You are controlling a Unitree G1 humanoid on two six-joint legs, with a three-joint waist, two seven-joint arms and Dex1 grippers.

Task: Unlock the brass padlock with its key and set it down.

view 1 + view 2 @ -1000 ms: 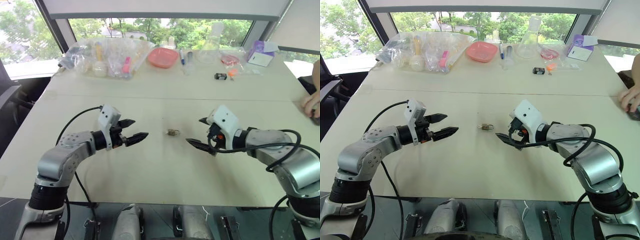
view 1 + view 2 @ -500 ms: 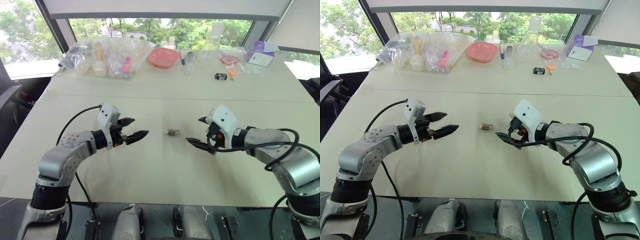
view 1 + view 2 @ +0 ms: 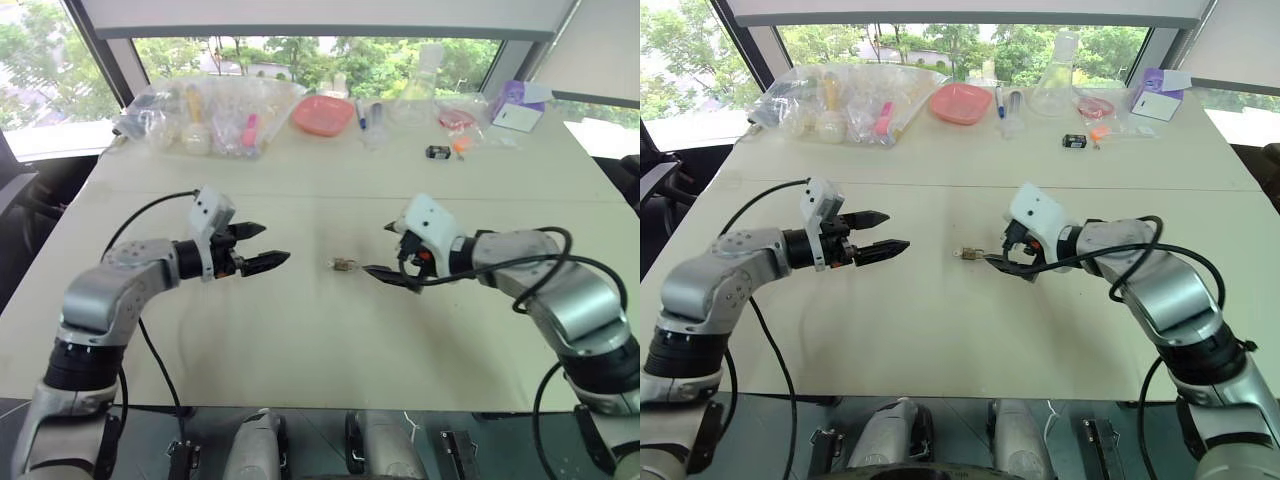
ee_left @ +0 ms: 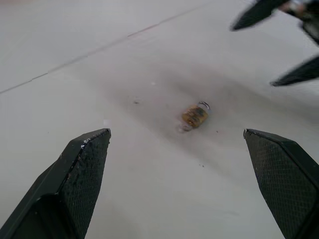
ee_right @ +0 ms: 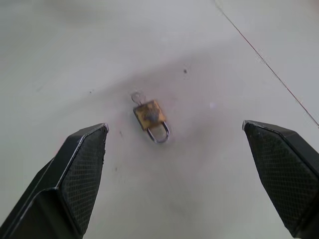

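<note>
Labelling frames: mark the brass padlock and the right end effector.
brass padlock (image 5: 149, 114), right wrist view, on its brass body.
right end effector (image 3: 1012, 251), right eye view, midway between its fingertips.

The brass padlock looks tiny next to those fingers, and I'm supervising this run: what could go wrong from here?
1. The brass padlock lies flat on the table, far smaller than the open right gripper beside it; the fingers may nudge it away rather than pinch it.
2. The open left gripper aims at the same spot from the other side, so the two could collide over the lock.
</note>
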